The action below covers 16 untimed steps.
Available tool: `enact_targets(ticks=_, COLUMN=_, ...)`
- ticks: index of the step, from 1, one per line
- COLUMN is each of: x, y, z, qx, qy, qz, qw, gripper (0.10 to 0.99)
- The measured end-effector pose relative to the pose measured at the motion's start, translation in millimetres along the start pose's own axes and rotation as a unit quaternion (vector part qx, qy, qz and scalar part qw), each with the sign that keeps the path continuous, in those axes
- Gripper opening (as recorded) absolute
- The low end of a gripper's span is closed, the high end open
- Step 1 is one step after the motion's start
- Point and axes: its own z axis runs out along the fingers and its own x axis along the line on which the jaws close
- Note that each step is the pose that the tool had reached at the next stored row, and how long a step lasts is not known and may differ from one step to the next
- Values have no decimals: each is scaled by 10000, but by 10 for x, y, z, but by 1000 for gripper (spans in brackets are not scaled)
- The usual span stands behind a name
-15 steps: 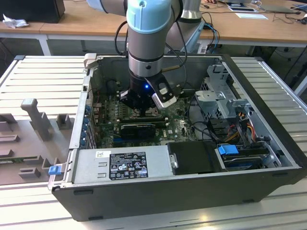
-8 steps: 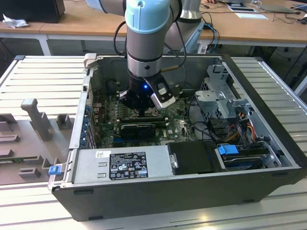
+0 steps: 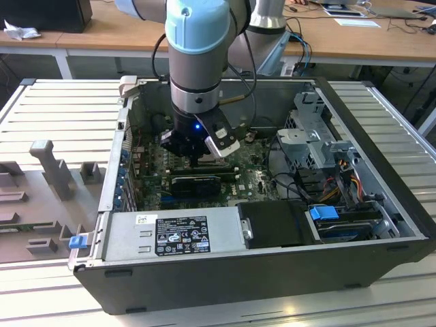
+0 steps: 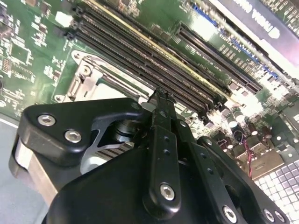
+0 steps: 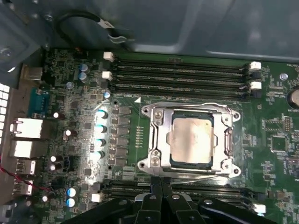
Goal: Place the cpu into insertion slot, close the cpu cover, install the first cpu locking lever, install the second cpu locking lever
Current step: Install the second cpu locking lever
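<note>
Pincer: black fingers pressed together with nothing between them, as I read it in both wrist views; the tips hover just at the edge of the socket.
Cpu: pale silver chip already lies flat in the insertion slot, just beyond my fingertips.
Cpu cover: metal frame appears folded down around the chip, which shows through its window.
Locking levers: a thin bar runs along the socket edge nearest my tips; I cannot tell whether either lever is latched.
Handling: I judge the chip light, stiff and fragile, best taken by its edges; the cover is thin springy sheet metal, best pushed on its rim rather than pinched.
Container: open computer case holds the green motherboard, a power supply and a drive cage, all well apart from my tips.
Memory slots: long black rows sit on the socket's far side, with more beneath my fingers.
</note>
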Motion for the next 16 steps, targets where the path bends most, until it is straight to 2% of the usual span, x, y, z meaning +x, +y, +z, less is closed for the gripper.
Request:
enact_targets(ticks=2, x=26, y=-7, z=18, qx=-47, qy=1, qz=-29, qw=10000, gripper=106)
enact_targets(ticks=3, x=50, y=-10, z=31, qx=-95, qy=2, qz=-53, qw=9999, gripper=106)
enact_targets(ticks=5, x=72, y=-15, z=46, qx=-149, qy=1, qz=-73, qw=9999, gripper=106)
enact_targets(ticks=6, x=82, y=-21, z=65, qx=-193, qy=-1, qz=-83, qw=9998, gripper=106)
enact_targets(ticks=9, x=88, y=-31, z=116, qx=-244, qy=-4, qz=-87, qw=9997, gripper=106)
enact_targets(ticks=11, x=89, y=-38, z=156, qx=-325, qy=-9, qz=-91, qw=9994, gripper=106)
enact_targets(ticks=13, x=90, y=-41, z=175, qx=-365, qy=-12, qz=-92, qw=9993, gripper=106)
enact_targets(ticks=16, x=95, y=-46, z=209, qx=-471, qy=-19, qz=-97, qw=9988, gripper=106)
